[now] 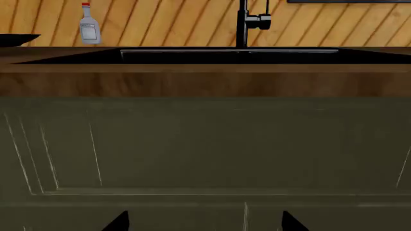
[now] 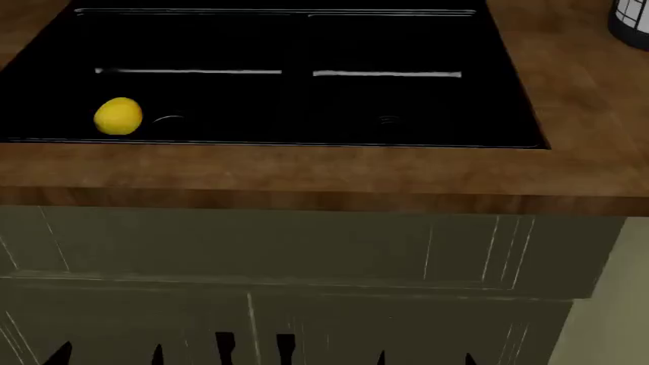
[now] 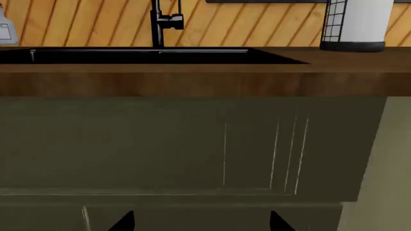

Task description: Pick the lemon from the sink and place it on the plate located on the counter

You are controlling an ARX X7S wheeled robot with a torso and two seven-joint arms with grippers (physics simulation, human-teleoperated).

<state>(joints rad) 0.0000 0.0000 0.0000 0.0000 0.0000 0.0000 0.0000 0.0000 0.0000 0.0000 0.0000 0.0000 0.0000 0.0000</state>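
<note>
The yellow lemon [image 2: 118, 116] lies in the left basin of the black sink [image 2: 406, 46], beside a round drain. The wooden counter [image 2: 304, 175] frames the sink. A dark shallow dish edge [image 1: 18, 39] on the counter far to the sink's left may be the plate; I cannot tell. Both grippers hang low in front of the cabinet, below counter height and far from the lemon. My left gripper [image 1: 205, 224] is open and holds nothing, with only its black fingertips [image 1: 119, 222] showing. My right gripper [image 3: 201, 224] is also open and holds nothing. In the head view, the left gripper [image 2: 109, 356] and right gripper [image 2: 424, 357] show as tips.
An olive-green cabinet front [image 2: 304, 258] fills the space below the counter's thick edge. A black faucet [image 1: 247, 21] rises behind the sink. A clear bottle with a red cap [image 1: 89, 26] stands at the back left. A white roll in a wire holder [image 3: 356, 24] stands at the back right.
</note>
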